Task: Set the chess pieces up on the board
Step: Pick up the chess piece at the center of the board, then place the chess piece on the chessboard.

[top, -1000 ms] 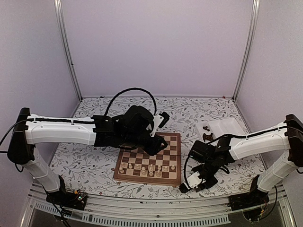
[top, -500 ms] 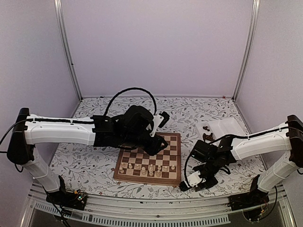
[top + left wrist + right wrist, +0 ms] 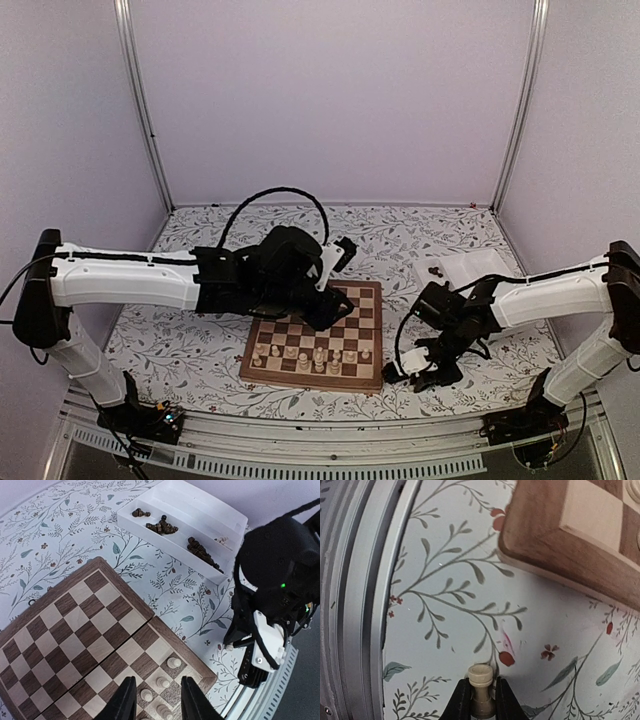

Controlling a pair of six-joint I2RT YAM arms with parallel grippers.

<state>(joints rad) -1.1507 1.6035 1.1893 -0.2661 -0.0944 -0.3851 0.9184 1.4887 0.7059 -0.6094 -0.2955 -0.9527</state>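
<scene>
Some pale pieces (image 3: 318, 355) stand on the board (image 3: 372, 288), dark pieces (image 3: 200, 550) lie in the tray (image 3: 192, 507); the right gripper (image 3: 481, 696) clamps a pale piece (image 3: 480, 674), the left gripper (image 3: 156, 697) gapes empty.

Top view: high, rear, facing forward. Wrist views: close, downward. All share board (image 3: 360, 310).

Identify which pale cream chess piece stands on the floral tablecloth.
The pale cream wooden piece clamped in the right gripper; the row of pale pieces stands on the checked wooden board.
</scene>
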